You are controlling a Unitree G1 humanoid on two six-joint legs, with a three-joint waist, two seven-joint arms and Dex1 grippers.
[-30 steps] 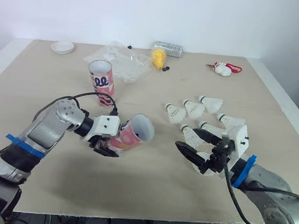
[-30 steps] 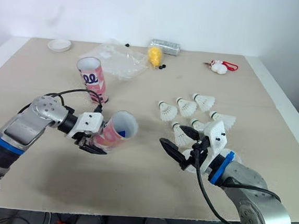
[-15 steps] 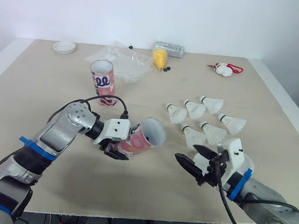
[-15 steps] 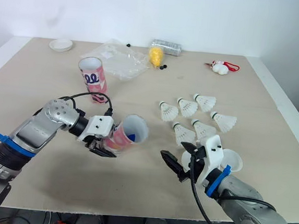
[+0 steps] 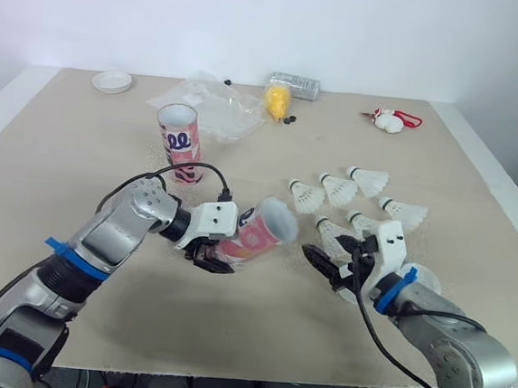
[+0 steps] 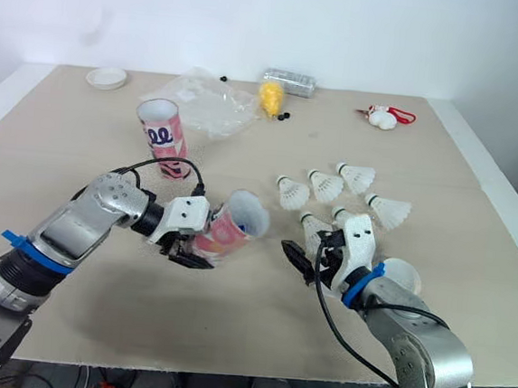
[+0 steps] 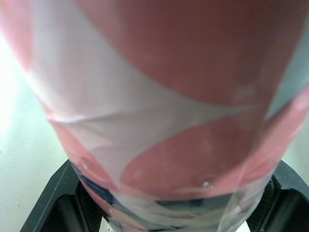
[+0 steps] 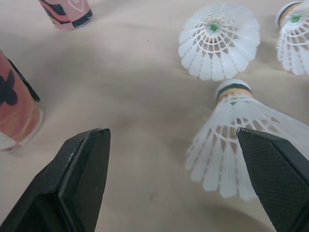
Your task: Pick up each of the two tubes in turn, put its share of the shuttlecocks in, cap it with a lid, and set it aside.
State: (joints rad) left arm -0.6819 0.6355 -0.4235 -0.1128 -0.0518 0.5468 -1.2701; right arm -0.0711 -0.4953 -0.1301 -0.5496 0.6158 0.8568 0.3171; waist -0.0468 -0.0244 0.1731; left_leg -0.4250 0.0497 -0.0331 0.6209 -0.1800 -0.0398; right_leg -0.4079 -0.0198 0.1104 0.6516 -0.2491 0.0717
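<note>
My left gripper (image 5: 211,247) is shut on a pink and white tube (image 5: 253,236), held tilted just above the table with its open mouth toward the shuttlecocks. The same tube (image 7: 159,96) sits between the black fingers (image 7: 55,208) in the left wrist view. A second pink tube (image 5: 178,142) stands upright behind it. Several white shuttlecocks (image 5: 338,190) lie right of centre. My right gripper (image 5: 333,255) is open and low over the nearest shuttlecock (image 8: 236,130), which lies between its fingers (image 8: 82,179), nearer the other one. A white lid (image 5: 428,281) lies by the right forearm.
At the back are a white lid (image 5: 112,81), a crumpled clear bag (image 5: 207,108), a yellow object (image 5: 273,100), a clear container (image 5: 291,84) and a red and white item (image 5: 388,121). The table's right edge (image 5: 504,193) runs close to the shuttlecocks.
My left arm has carried the tilted tube to the right, closer to the shuttlecocks. The open right gripper drew back toward me, then came forward again to the nearest shuttlecock.
</note>
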